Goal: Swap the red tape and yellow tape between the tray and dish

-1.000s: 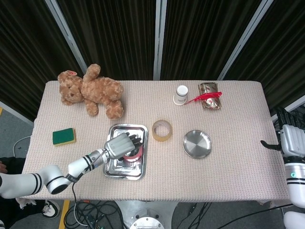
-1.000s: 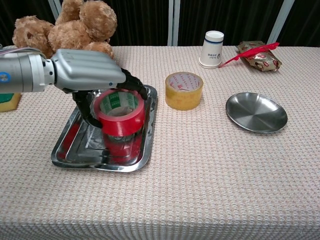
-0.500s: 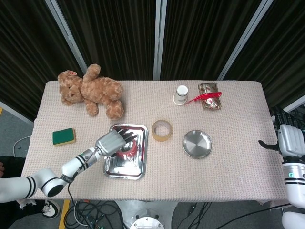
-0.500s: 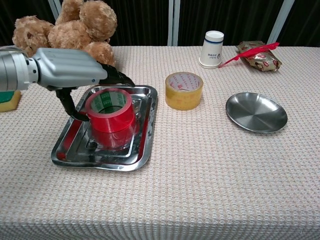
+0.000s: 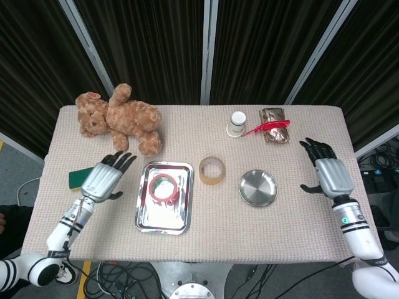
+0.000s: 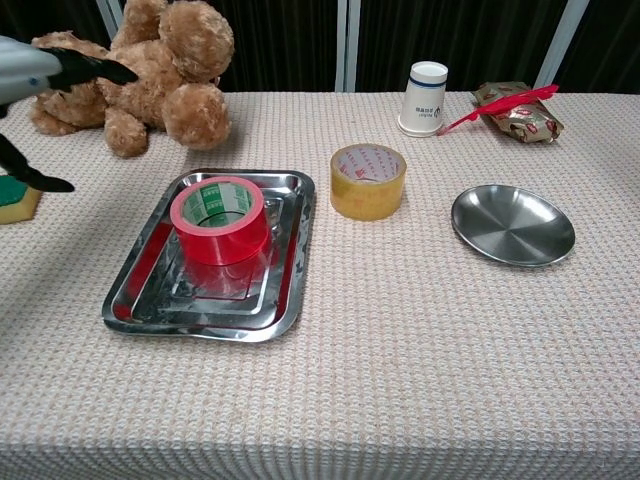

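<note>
The red tape point(image 5: 163, 187) point(image 6: 220, 220) lies flat in the rectangular steel tray point(image 5: 149, 218) point(image 6: 285, 300). The yellow tape point(image 5: 212, 170) point(image 6: 368, 181) stands on the tablecloth between the tray and the round steel dish point(image 5: 257, 187) point(image 6: 513, 224), which holds nothing. My left hand point(image 5: 106, 177) point(image 6: 40, 75) hovers left of the tray, fingers spread, holding nothing. My right hand point(image 5: 327, 171) is over the table's right side, right of the dish, fingers spread and empty; the chest view does not show it.
A brown teddy bear point(image 5: 121, 121) point(image 6: 140, 60) lies at the back left. A green sponge point(image 5: 80, 178) sits beside my left hand. A white paper cup point(image 5: 237, 123) point(image 6: 424, 97) and a snack packet with a red feather point(image 5: 274, 131) point(image 6: 515, 108) stand at the back right.
My left hand let go of the red tape, leaving it in the tray, and drew back to the left. My right hand moved in over the table's right side.
</note>
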